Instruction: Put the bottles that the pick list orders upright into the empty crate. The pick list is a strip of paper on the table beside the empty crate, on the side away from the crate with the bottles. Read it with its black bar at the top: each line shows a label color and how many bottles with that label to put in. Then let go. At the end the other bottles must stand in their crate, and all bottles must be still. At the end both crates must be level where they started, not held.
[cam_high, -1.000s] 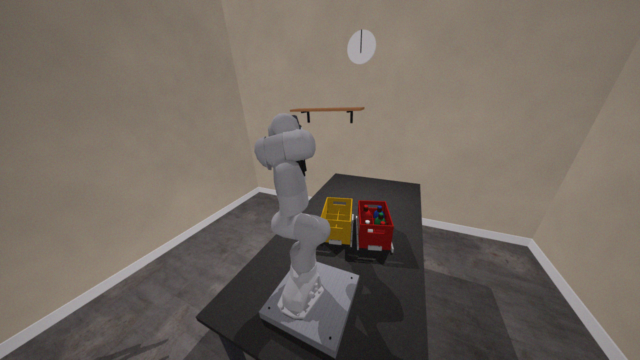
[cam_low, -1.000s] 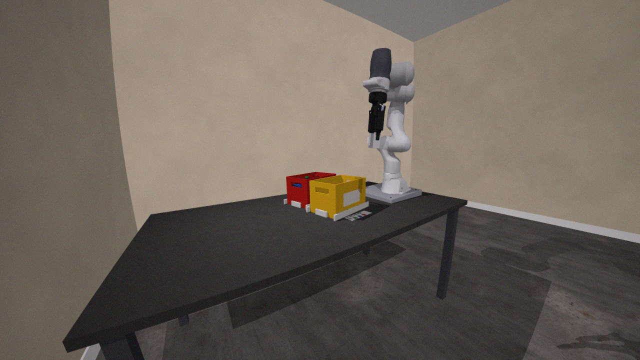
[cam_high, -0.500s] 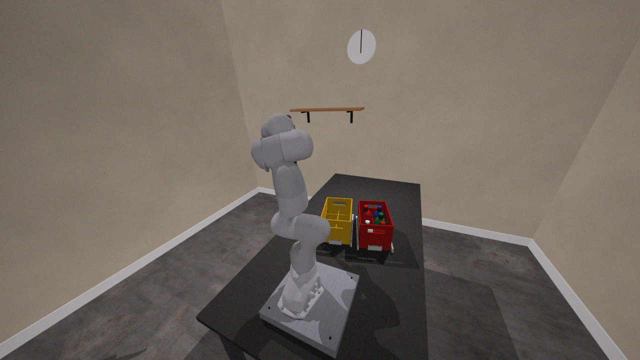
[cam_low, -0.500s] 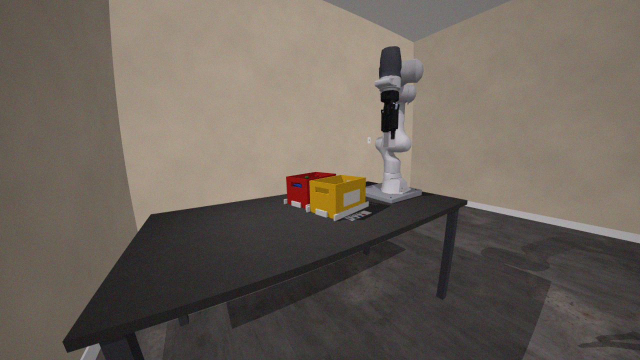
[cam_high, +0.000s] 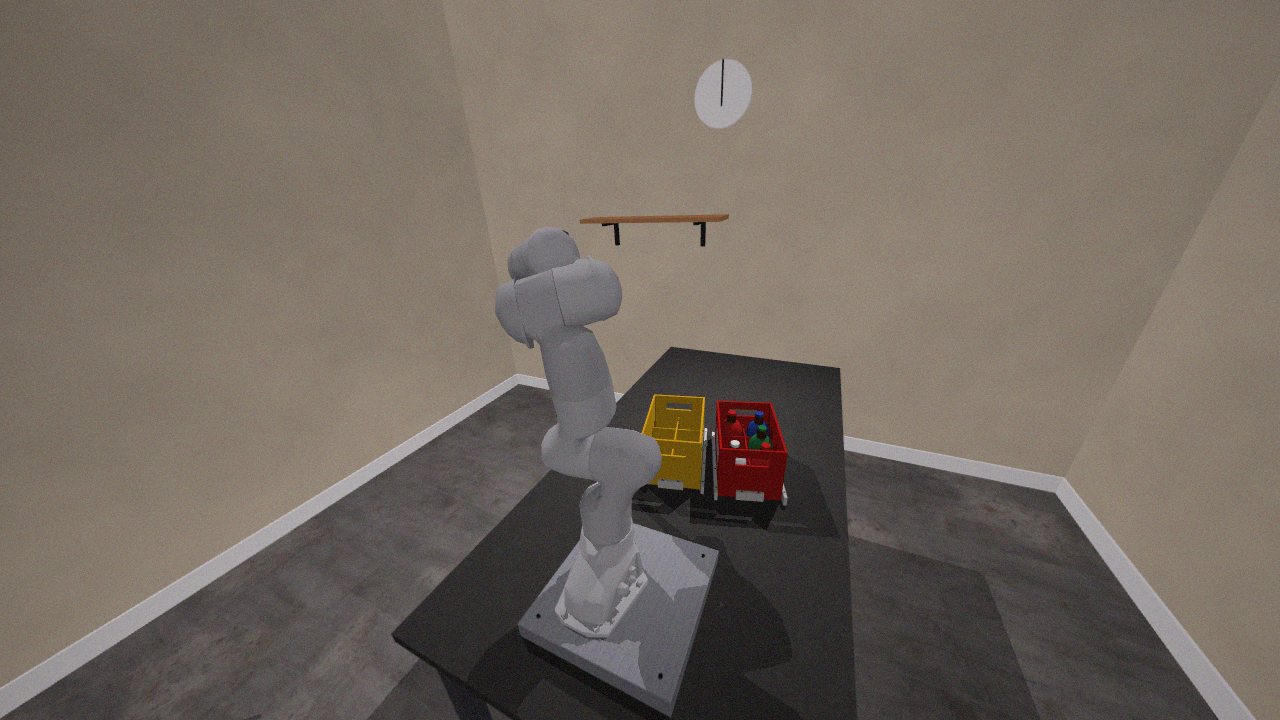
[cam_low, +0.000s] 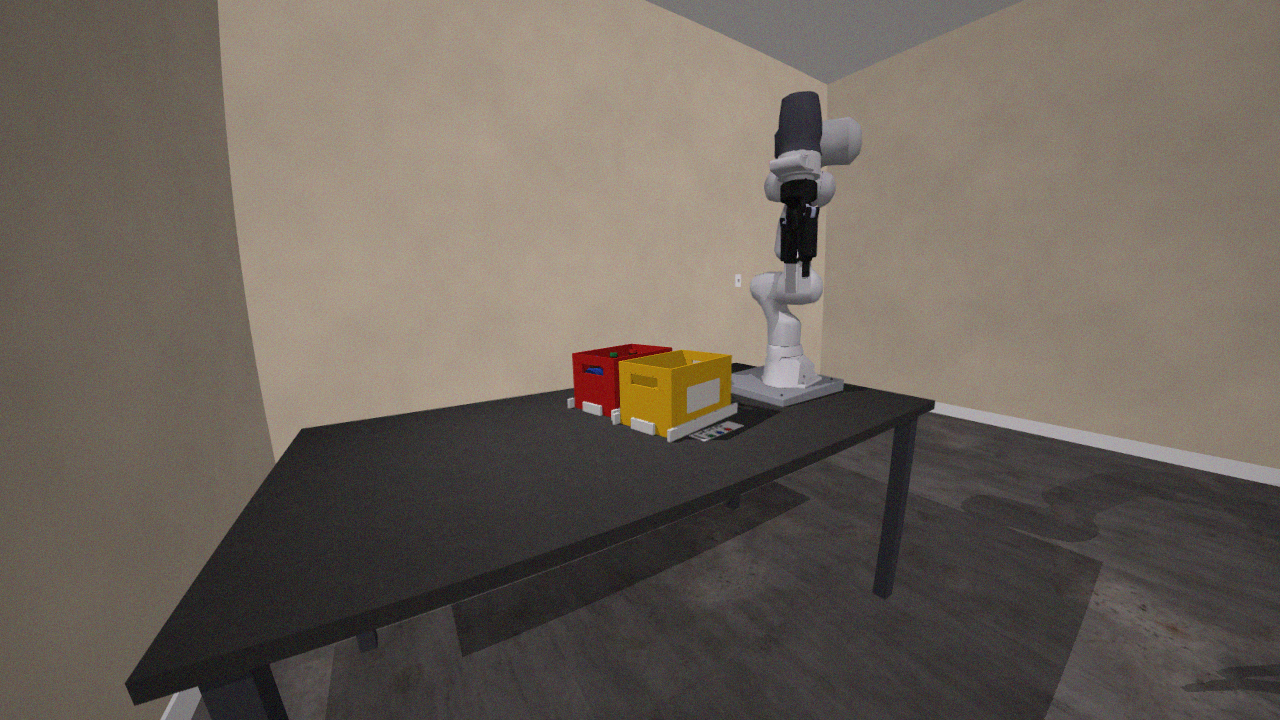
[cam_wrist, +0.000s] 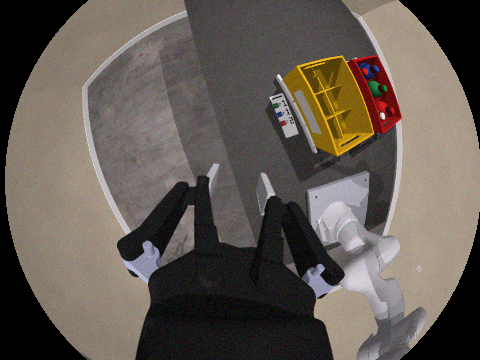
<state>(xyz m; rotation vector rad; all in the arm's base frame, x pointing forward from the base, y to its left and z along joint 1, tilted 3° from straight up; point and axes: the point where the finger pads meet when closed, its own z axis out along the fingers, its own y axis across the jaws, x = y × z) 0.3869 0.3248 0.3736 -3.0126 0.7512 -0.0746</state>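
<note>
The yellow crate (cam_high: 684, 469) (cam_low: 642, 395) (cam_wrist: 351, 92) is empty and level, its dividers visible. The red crate (cam_high: 750, 480) (cam_low: 594, 390) (cam_wrist: 391, 124) beside it holds upright bottles: red (cam_high: 733, 428) (cam_wrist: 384, 108), blue (cam_high: 755, 428) (cam_wrist: 369, 70) and green (cam_high: 759, 441) (cam_wrist: 375, 89) ones show, also a white cap (cam_high: 734, 444) (cam_wrist: 382, 116). The pick list (cam_low: 718, 431) (cam_wrist: 289, 131) lies beside the yellow crate. From its black bar it shows green, blue and red marks; the counts are too small to read. My gripper (cam_low: 797, 271) (cam_wrist: 238, 177) is partly open, empty and high above the table, hidden in the top view.
White rails (cam_low: 701, 422) (cam_wrist: 300, 120) border the crates at table level. The robot's base plate (cam_high: 684, 573) (cam_low: 787, 394) (cam_wrist: 327, 192) stands on the same table (cam_high: 760, 573) (cam_low: 501, 501). A wooden shelf (cam_high: 653, 219) is on the wall behind.
</note>
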